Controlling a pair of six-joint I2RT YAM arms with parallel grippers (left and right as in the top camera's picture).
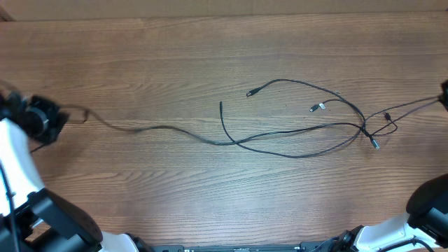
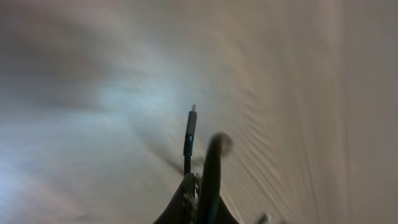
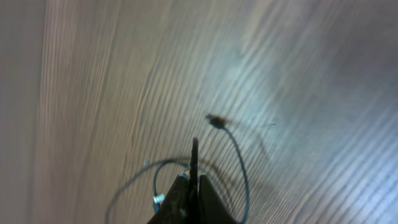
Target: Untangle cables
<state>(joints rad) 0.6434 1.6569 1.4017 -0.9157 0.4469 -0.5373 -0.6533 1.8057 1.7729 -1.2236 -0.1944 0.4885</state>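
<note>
Pull-apart step. Your left gripper (image 2: 194,186) pinches one end of the cables (image 1: 294,156) and your right gripper pinches a loop of cable. The knot (image 1: 365,129) sits near the right side. Next: open both grippers and let the cables go.

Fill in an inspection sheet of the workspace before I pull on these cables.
Surface: wooden table, flat, grain visible.
Job's things: thin black cables, looped over each other centre-right; tightest crossing near the right edge.
Clutter: nothing seen.
Grippers: left gripper shut on a cable just behind its plug; right gripper shut on a cable.
Cables: one strand runs to the left gripper, two to the right; several loose ends lie on the table.
Surroundings: nothing seen beyond the table.
</note>
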